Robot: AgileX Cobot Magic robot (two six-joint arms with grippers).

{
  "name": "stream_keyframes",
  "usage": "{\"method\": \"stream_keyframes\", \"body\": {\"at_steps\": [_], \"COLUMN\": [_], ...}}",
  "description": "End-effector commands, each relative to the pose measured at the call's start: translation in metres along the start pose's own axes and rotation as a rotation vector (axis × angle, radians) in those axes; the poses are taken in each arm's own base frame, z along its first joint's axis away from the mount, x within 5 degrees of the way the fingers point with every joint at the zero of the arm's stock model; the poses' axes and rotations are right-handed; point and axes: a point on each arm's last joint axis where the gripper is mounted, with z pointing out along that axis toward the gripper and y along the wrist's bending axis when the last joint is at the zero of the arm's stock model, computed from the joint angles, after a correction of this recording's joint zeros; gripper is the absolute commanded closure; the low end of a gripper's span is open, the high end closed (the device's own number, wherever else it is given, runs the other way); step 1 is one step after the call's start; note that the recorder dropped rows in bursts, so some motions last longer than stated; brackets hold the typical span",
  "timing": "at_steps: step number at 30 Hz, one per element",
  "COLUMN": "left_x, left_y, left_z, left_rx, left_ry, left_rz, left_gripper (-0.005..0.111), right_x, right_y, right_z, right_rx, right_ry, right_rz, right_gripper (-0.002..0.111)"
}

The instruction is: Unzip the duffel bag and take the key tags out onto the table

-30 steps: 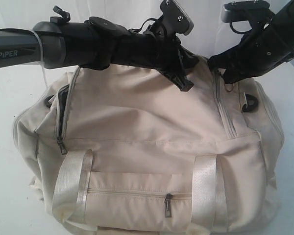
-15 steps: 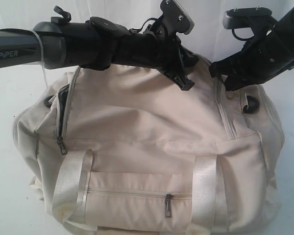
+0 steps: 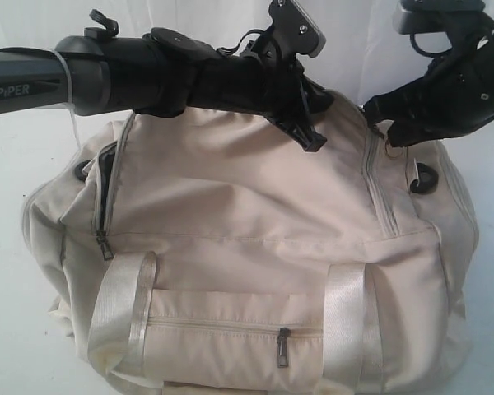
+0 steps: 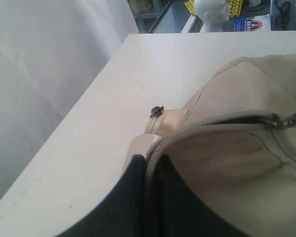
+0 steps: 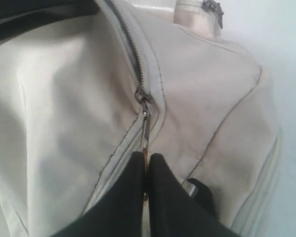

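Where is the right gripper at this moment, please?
In the exterior view the right gripper sits upper right, over the bag at its right end, pinching the zipper pull beside the black ring.

Left arm [image 3: 148, 74] lies level across the top of the frame from the left edge, and the left tool [image 3: 311, 140] tips down at centre, fingers [image 4: 128, 197] closed on the bag's edge. Right arm [image 3: 469, 74] slants in from the upper right corner, right tool [image 3: 387, 127] pinching a zipper pull [image 5: 145, 129] tight.
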Motion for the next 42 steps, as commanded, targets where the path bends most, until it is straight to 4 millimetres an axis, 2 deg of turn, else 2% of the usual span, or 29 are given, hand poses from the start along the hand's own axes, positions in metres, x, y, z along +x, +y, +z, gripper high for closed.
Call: {"method": "stream_keyframes", "body": {"at_steps": [1, 11, 21, 29, 34, 42], "left_x": [-0.008, -0.007, -0.007, -0.010, -0.011, -0.012], "left_y": [0.015, 0.016, 0.010, -0.011, -0.014, -0.014], "left_z": [-0.010, -0.010, -0.009, -0.011, -0.011, -0.011], "left_rx": [-0.084, -0.099, -0.041, 0.200, 0.229, 0.233], "left_ry": [-0.021, -0.010, -0.016, -0.053, -0.057, -0.068], "left_rz": [-0.041, -0.013, -0.010, -0.008, -0.007, -0.026], "left_gripper": [0.107, 0.107, 0.107, 0.107, 0.107, 0.107], "right_x": [0.010, 0.010, -0.005, -0.018, -0.017, -0.015], "right_y": [0.002, 0.007, 0.005, -0.003, -0.005, -0.004], "right_z": [-0.015, -0.025, -0.026, -0.010, 0.001, 0.001], "right_rx": [-0.012, -0.043, -0.021, 0.021, 0.019, 0.012], "right_ry": [0.040, 0.011, -0.147, -0.247, -0.214, -0.197], "right_rz": [0.002, 0.002, 0.006, 0.018, 0.023, 0.035], "right_gripper": [0.108, 0.108, 0.108, 0.108, 0.108, 0.108]}}
